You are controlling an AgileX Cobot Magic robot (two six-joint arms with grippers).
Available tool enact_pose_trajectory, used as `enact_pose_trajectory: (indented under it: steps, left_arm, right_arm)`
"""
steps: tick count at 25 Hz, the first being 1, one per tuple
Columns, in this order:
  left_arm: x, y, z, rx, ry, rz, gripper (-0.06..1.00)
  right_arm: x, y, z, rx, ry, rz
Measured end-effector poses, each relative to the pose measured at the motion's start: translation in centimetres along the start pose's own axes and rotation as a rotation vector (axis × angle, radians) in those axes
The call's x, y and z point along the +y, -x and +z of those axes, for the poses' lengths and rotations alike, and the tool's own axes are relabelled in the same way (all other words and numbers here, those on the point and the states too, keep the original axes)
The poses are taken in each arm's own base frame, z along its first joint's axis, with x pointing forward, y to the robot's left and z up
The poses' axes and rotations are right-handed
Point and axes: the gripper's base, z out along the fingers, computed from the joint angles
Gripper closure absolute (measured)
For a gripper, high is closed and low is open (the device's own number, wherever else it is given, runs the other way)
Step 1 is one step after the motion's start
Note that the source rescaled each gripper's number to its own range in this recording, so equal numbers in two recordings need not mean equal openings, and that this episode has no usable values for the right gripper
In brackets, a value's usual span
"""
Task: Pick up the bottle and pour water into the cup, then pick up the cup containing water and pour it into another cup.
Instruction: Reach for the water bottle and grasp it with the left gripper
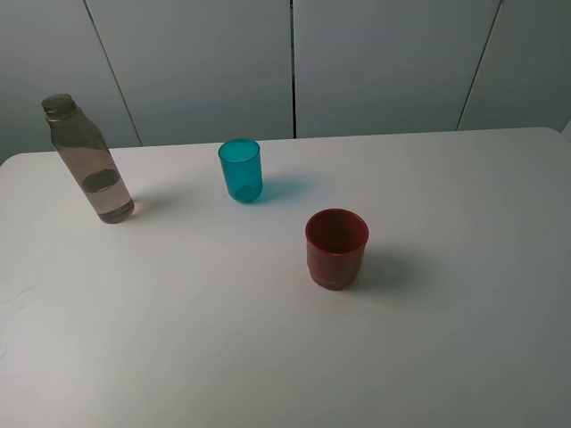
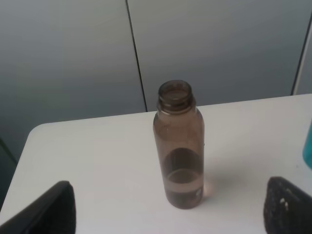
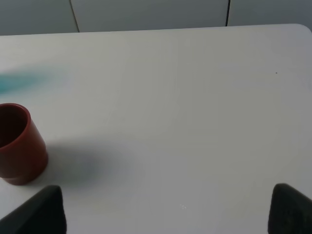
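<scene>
Altogether one bottle (image 1: 89,165), one teal cup (image 1: 241,171), one red cup (image 1: 336,248); left tool (image 2: 168,208), right tool (image 3: 165,210) spread wide.

No writing, label, brand, number or sign can be read in any view. The bottle (image 1: 87,162) is bare smoky plastic, the teal cup (image 1: 241,169) and the dark red cup (image 1: 336,248) have plain walls, and the white table (image 1: 446,312) shows nothing legible.
</scene>
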Motion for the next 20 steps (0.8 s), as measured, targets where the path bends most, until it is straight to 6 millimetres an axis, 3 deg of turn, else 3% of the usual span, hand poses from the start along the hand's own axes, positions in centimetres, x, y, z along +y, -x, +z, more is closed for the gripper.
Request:
enact_pose_trajectory:
  steps: [11, 20]
  left_arm:
    - [0.6, 0.0, 8.2, -0.023, 0.033, 0.025, -0.01]
    - [0.5, -4.4, 11.3, -0.032, 0.054, 0.013, -0.01]
  right_arm:
    - [0.0, 0.0, 0.0, 0.0, 0.0, 0.0]
    - [0.0, 0.0, 0.0, 0.0, 0.0, 0.0]
